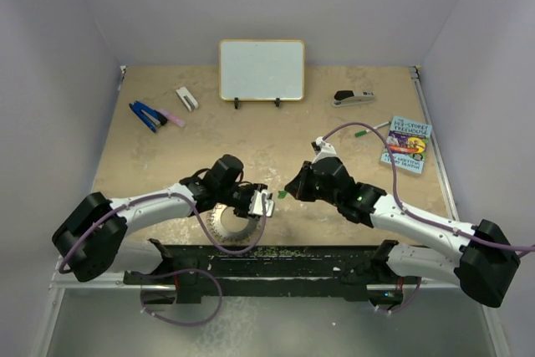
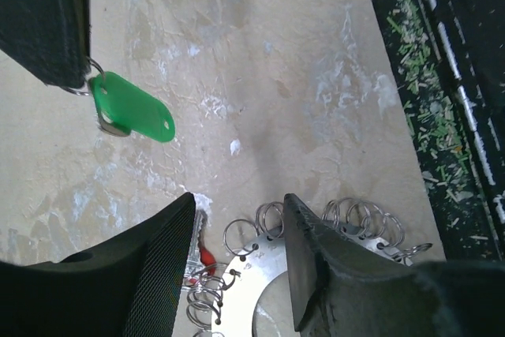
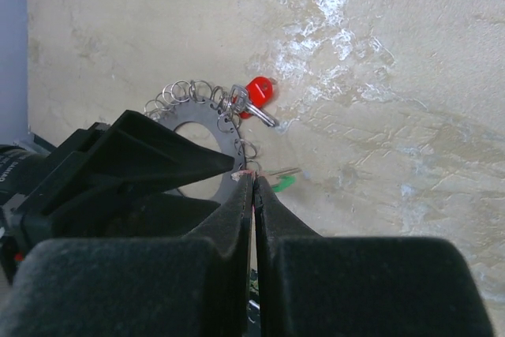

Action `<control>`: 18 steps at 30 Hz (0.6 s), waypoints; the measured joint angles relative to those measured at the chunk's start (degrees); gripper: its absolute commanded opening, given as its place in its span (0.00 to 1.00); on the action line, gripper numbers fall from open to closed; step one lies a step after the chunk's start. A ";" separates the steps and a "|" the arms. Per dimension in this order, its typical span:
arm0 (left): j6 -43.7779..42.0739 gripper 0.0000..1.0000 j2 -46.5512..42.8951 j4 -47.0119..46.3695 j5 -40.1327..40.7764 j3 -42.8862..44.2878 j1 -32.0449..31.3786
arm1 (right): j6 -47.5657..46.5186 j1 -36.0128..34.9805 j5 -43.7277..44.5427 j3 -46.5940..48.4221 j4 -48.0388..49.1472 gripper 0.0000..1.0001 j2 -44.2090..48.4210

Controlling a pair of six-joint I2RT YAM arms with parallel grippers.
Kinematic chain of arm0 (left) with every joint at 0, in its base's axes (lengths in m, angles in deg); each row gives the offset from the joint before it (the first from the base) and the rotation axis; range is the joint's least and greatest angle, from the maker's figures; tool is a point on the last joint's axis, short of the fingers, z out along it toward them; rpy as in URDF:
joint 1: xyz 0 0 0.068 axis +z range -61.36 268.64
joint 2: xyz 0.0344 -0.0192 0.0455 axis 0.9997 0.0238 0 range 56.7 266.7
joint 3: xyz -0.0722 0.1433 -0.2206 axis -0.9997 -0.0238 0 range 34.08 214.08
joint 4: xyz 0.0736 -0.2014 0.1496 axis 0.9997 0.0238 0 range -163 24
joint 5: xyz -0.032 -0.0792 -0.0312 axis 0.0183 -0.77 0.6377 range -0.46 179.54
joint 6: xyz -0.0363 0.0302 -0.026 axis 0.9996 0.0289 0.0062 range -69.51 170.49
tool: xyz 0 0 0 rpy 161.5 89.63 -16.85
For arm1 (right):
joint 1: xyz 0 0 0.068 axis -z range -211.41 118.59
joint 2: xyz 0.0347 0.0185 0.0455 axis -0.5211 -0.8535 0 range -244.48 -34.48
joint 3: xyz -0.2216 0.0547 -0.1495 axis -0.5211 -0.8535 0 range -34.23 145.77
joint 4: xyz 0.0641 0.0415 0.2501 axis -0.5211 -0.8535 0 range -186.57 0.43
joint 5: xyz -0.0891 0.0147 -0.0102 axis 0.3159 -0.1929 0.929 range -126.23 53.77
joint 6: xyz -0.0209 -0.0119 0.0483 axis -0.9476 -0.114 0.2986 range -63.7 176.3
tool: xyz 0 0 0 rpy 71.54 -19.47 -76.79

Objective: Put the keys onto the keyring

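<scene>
The keyring [image 1: 224, 225] [image 2: 264, 262] [image 3: 197, 116], a flat silver ring fringed with small wire loops, lies on the table near the front edge. My left gripper [image 1: 266, 203] [image 2: 240, 199] is over its right side. Its jaws stand apart, with a stretch of the rim showing between them. The red-headed key [image 2: 207, 256] [image 3: 259, 91] sits at the ring's fringe, beside the left finger. My right gripper [image 1: 288, 191] [image 3: 253, 175] is shut on the green key [image 1: 282, 194] [image 2: 134, 108] [image 3: 282, 183], which hangs from its fingertips just right of the ring.
A whiteboard [image 1: 261, 69] stands at the back, with a stapler [image 1: 354, 98] to its right. A book [image 1: 407, 145] and a green-capped pen [image 1: 368, 130] lie at the right. Blue clips [image 1: 147, 115] and a white piece [image 1: 186, 99] lie back left. A black strip [image 1: 276, 252] runs along the near edge.
</scene>
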 measured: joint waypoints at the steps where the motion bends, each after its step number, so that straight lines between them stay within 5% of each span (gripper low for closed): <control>1: -0.50 0.50 0.52 -0.11 0.42 0.00 0.00 | 0.00 0.02 0.00 0.00 0.02 0.00 0.00; 9: -5.51 0.48 5.51 3.02 5.64 1.95 -3.30 | 0.44 0.17 0.07 -0.17 -0.61 0.00 1.70; 18: -8.24 0.04 9.73 8.79 10.12 5.27 -4.13 | 1.22 0.20 1.27 -0.57 -3.74 0.00 8.92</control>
